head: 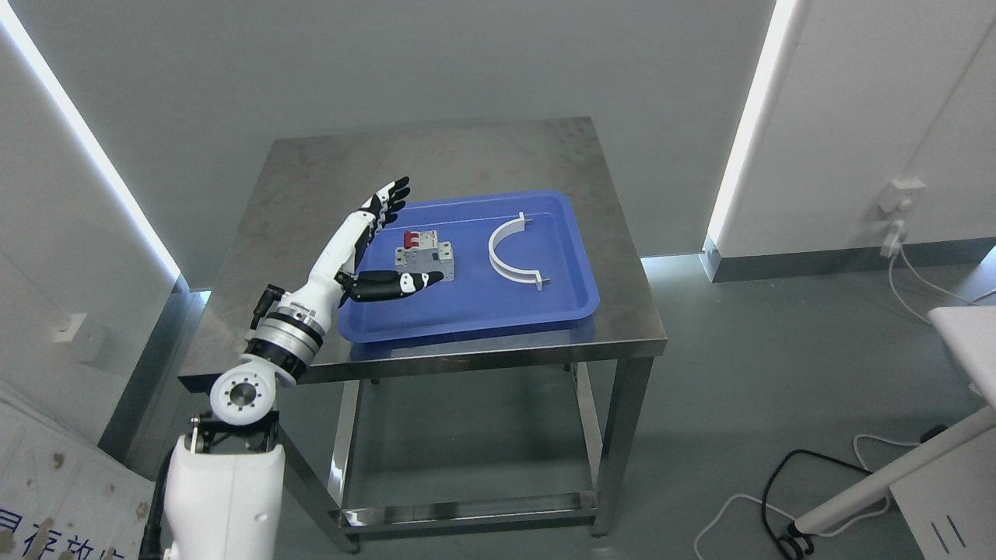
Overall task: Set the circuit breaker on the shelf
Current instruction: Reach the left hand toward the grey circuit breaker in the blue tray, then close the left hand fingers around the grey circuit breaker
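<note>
I see the circuit breaker [422, 255] lying in the blue tray [576, 303], in the tray's left part, with its red switches on the side away from my thumb. It is a grey block and it rests on the tray floor, not lifted. My left hand [372, 249] is spread wide around it: the four long fingers [391, 196] reach up and past the far side of the breaker, stretched nearly straight and fanned slightly, while the thumb [397, 284] juts out on the near side, its tip just under the breaker's lower edge. From this angle I cannot tell whether the thumb actually touches the casing or only sits in front of it (the overlap is too tight to call). Nothing is gripped; the hand is released, with the breaker sitting in the wide gap between thumb and fingers.

Beyond the fingertips, further along the tray, lies a white curved bracket [510, 253], well apart from the hand and clear of the breaker. The tray itself sits on a steel table [327, 167], whose bare top extends behind the long fingers and to the outside of my wrist. I do not see my right arm
</note>
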Robot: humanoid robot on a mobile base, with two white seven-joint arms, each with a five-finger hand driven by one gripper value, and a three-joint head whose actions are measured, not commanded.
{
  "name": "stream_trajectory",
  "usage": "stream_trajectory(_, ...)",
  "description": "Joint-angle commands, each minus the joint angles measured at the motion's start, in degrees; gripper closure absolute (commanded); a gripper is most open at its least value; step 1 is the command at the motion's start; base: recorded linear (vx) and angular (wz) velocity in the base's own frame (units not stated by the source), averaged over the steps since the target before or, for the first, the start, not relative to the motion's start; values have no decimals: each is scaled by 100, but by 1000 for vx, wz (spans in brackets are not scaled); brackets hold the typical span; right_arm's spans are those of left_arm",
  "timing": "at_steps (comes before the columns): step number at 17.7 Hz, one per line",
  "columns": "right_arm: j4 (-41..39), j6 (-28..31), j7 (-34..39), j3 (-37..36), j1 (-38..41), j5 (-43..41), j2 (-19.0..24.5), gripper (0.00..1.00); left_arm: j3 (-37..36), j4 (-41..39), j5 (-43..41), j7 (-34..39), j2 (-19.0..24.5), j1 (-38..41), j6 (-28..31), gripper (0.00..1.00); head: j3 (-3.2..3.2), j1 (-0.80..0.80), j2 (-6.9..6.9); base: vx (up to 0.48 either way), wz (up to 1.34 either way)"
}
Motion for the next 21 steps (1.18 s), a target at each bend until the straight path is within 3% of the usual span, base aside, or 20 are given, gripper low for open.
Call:
stream_trajectory(1,0,-3,-3,0,-4,0,-100,0,-398,1764,-1126,-450,315,-1286,98,0,0,0,0,-3,11)
stream_trajectory(3,0,-3,-3,0,-4,0,-100,0,-476,1790,-1398,-863,508,-1278,106,2,0,0,0,0,0)
stream_trajectory(11,0,-3,-3,0,5,0,-100,0,-433,2529,-2155,-892,483,-1322,106,9,0,0,0,0,0)
stream_trajectory(16,0,-3,-3,0,-4,0,-100,0,-486,2546,-2190,-892,272,-1365,106,22,0,0,0,0,0)
stream_trajectory(21,0,-3,-3,-8,-4,0,-100,0,-468,2827,-2199,-699,157,-1515,89,41,0,0,0,0,0)
